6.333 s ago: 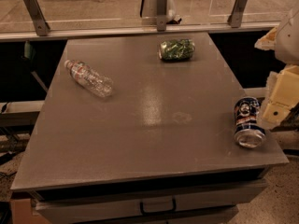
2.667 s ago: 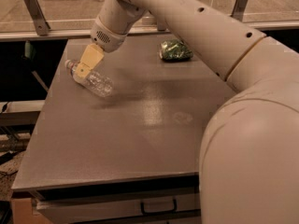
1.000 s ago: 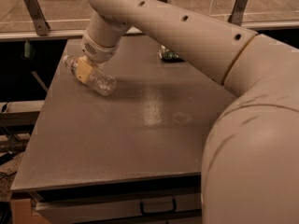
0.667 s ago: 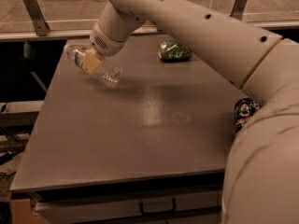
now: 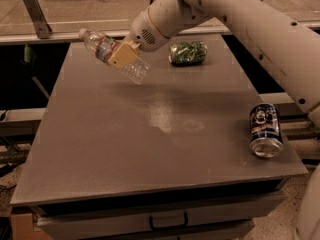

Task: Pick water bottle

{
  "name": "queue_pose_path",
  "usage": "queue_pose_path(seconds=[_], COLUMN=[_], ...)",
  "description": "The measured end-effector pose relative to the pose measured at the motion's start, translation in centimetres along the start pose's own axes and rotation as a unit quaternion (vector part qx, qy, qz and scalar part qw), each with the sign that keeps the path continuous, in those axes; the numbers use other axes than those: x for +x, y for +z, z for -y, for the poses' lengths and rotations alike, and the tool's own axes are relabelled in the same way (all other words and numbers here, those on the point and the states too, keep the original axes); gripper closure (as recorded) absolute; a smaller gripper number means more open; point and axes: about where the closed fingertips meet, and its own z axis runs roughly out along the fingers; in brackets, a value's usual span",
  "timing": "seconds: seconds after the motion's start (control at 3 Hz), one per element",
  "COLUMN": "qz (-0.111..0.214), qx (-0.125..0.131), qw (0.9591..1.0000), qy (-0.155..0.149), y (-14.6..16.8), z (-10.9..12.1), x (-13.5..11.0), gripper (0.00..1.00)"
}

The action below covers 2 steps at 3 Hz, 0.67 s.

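Grip looks closed: the gripper, over the table's far left part, pinches the bottle at mid-body. One tan finger shows in front, covering that stretch; the other is hidden behind. The bottle hangs tilted, cap up-left, clear of the table. The arm runs off the right edge. A green can lies near; a blue can well apart.
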Motion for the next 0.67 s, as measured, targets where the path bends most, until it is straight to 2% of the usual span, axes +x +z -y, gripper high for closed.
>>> queue_pose_path(seconds=[0.33,0.67], qz=[0.063,0.075], qx=[-0.031,-0.034], qw=[0.9973,0.9957], qy=[-0.021,-0.041], y=[-4.43,-5.32], z=[0.38,0.39], x=[1.95,2.24], gripper=[1.0,1.0])
